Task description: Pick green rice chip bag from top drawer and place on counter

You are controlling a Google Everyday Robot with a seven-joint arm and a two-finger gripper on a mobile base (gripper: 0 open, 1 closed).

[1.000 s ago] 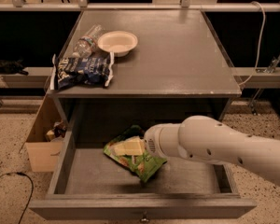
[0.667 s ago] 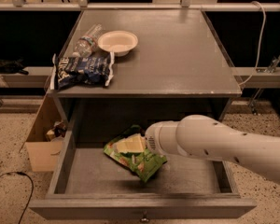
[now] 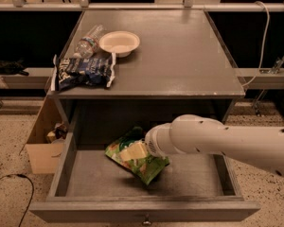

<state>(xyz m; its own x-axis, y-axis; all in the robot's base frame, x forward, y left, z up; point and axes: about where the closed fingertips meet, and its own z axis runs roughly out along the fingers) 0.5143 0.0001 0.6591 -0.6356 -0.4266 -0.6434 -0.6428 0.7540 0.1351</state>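
Reaching into the top drawer, the gripper is resting at the green rice chip bag's 12 o'clock edge, mid-drawer; whether it is clenched, I cannot tell. The bag is looking light, crinkly and slippery, favouring an edge pinch.

High front view down; tool in drawer

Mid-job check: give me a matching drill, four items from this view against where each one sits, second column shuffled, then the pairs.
1. green rice chip bag
2. blue snack bag
3. white bowl
4. plastic bottle

A. on the counter, just right of the bottle
B. within the open top drawer, at the gripper
C. lying on its side at the counter's left edge
D. at the counter's front left corner

Pairs: 1-B, 2-D, 3-A, 4-C
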